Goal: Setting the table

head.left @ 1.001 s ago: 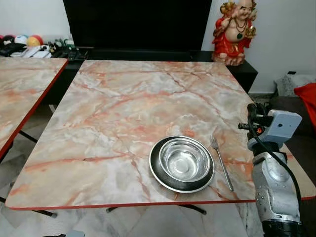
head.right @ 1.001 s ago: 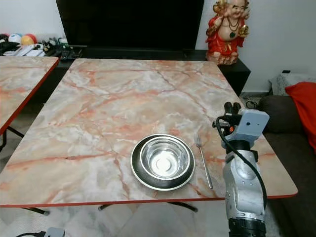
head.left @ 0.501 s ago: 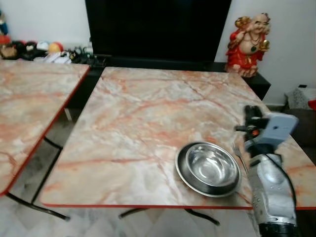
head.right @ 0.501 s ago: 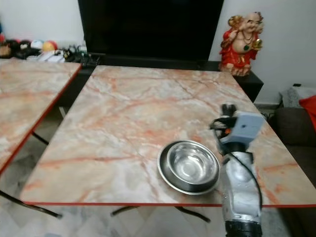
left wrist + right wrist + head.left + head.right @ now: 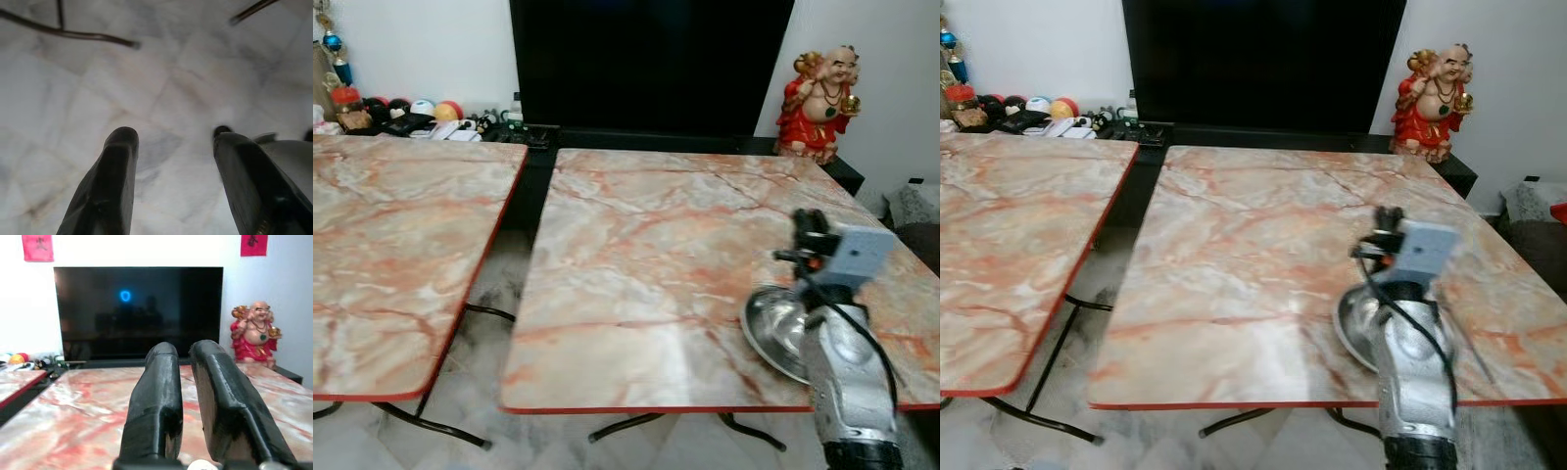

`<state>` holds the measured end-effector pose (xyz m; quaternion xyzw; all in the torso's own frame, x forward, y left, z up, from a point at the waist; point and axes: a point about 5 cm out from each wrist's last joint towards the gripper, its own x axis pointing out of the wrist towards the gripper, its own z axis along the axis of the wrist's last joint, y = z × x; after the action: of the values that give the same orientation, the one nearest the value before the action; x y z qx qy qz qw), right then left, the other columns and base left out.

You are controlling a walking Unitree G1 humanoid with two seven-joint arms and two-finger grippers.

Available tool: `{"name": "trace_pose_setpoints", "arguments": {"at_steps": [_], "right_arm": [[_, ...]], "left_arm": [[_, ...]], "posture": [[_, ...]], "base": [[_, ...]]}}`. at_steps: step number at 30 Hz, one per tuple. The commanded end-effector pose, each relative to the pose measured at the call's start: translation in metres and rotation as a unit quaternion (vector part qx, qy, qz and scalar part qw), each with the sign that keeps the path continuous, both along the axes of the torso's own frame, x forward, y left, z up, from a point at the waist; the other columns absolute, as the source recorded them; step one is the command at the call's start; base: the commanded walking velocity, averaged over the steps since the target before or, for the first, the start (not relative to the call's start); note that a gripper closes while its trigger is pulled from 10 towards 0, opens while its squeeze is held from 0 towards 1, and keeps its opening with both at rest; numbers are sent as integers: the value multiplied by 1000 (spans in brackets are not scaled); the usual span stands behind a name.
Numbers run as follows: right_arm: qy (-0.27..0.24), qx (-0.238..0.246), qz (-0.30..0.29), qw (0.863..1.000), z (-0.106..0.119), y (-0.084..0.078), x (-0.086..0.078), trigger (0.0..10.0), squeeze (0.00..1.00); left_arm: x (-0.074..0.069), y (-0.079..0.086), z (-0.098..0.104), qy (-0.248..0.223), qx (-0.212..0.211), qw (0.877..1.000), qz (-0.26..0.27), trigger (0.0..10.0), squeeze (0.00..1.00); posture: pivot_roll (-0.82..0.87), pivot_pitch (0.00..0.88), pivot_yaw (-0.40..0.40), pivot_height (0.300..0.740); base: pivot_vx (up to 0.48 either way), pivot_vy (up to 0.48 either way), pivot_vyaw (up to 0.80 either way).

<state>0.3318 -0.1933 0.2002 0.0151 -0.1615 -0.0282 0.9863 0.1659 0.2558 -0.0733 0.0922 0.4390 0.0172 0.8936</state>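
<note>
1. Two marble-patterned tables with red edges stand side by side: the near table (image 5: 646,245) on the robot's right and a second table (image 5: 401,245) on its left, a gap of pale floor (image 5: 499,294) between them
2. A steel bowl (image 5: 773,333) sits on the near table close to its front edge, toward the right; the right arm (image 5: 847,382) rises in front of it and hides part of it
3. I cannot tell whether the bowl rests on a plate, as the picture is blurred there
4. The right gripper (image 5: 183,396) is held above the near table, pointing across it at the TV (image 5: 137,311); its two black fingers (image 5: 156,401) are nearly together, a thin gap between them, and hold nothing
5. The left gripper (image 5: 171,166) is held above table height, pointing at the pale marble floor; its fingers (image 5: 110,181) are well apart and hold nothing
6. Thin black table legs (image 5: 73,34) cross the floor beyond the left gripper
7. Behind the tables a dark TV stands against the white wall on a low black unit (image 5: 636,137)
8. A red and gold laughing figure (image 5: 822,103) stands on the unit's right end
9. Coloured balls and clutter (image 5: 411,110) lie on the unit behind the second table
</note>
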Motion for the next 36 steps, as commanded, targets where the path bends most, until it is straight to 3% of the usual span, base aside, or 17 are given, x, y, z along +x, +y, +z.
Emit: {"name": "trace_pose_setpoints", "arguments": {"at_steps": [1,10,24,36], "right_arm": [[3,-4,-18,1000,-1,-10,-2,10000,0],[-2,-21,-10,1000,1,-6,-1,10000,0],[-3,-28,-3,1000,1,-3,-2,10000,0],[6,-13,-3,1000,-3,0,-2,10000,0]], "left_arm": [[-1,-8,-3,10,-5,1000,-12,10000,0],[-1,-9,-4,8,-8,1000,-6,10000,0],[1,-10,-3,3,-10,1000,1,10000,0],[1,-11,-3,1,-9,1000,1,10000,0]], "posture": [[32,16,-26,740],[38,41,-29,740],[37,62,-28,740],[42,78,-33,740]], "base": [[0,480,0],[0,480,0],[0,430,640],[0,0,0]]}}
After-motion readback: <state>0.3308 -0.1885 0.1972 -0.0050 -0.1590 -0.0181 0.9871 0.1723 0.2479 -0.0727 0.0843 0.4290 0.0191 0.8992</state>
